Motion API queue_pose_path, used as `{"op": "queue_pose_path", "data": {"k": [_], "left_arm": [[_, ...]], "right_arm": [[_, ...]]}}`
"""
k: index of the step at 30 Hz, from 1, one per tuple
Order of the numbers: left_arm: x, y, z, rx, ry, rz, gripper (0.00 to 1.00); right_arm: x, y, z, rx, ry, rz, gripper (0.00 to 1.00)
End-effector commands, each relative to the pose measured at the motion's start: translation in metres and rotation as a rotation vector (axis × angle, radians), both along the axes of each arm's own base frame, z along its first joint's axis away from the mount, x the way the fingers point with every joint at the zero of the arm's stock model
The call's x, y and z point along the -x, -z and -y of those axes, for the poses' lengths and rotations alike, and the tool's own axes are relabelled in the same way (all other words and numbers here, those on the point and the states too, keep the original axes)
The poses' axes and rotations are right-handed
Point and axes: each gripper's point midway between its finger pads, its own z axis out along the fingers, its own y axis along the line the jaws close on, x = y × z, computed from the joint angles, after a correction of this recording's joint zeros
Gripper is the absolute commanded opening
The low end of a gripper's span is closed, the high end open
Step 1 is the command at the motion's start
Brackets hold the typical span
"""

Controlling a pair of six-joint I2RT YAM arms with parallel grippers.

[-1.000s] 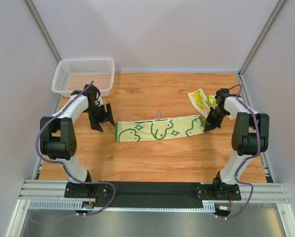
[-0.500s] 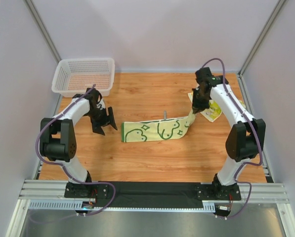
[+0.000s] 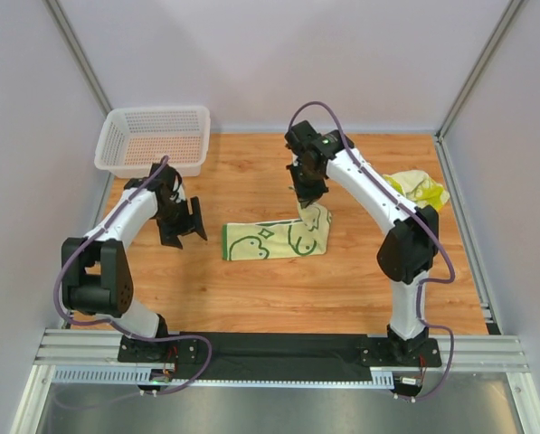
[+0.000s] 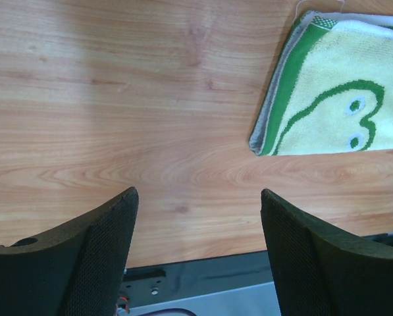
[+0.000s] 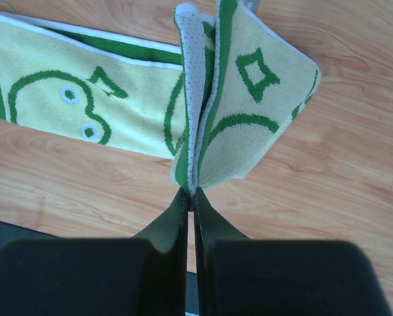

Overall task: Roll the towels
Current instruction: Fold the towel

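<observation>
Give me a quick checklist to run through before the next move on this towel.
1. Right gripper shut on the towel end: ok.
2. Held end lifted and doubled over the flat part: ok.
3. Left gripper open, beside the towel's other end, not touching: ok.
4. Second towel laid flat: not ok, crumpled at the table's right edge.
5. Pinched layers caught evenly: cannot tell.
</observation>
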Motion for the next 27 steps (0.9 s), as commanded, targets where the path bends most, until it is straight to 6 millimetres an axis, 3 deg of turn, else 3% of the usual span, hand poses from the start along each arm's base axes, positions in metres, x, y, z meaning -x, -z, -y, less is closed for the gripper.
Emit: {"op": "queue_pose_path", "data": {"k": [1, 7, 17, 27], "left_arm": [[-0.002, -0.02, -0.009, -0.048, -0.015, 0.096, 0.82], [0.001, -0.041, -0.014, -0.062, -0.02, 0.219, 0.83], [0.018, -0.024, -0.021, -0.063, -0.047, 0.212, 0.84], [0.016, -0.023, -0.021, -0.057, -0.042, 0.232, 0.84]], "right_arm": [[0.003, -0.012, -0.021, 0.003, -0.069, 0.03, 0.0], [0.009, -0.02, -0.056, -0.039, -0.129, 0.05, 0.0], [0.024, -0.015, -0.1, -0.056, -0.218, 0.062, 0.0], [0.036, 0.006, -0.132, -0.093, -0.284, 0.023, 0.0]]}}
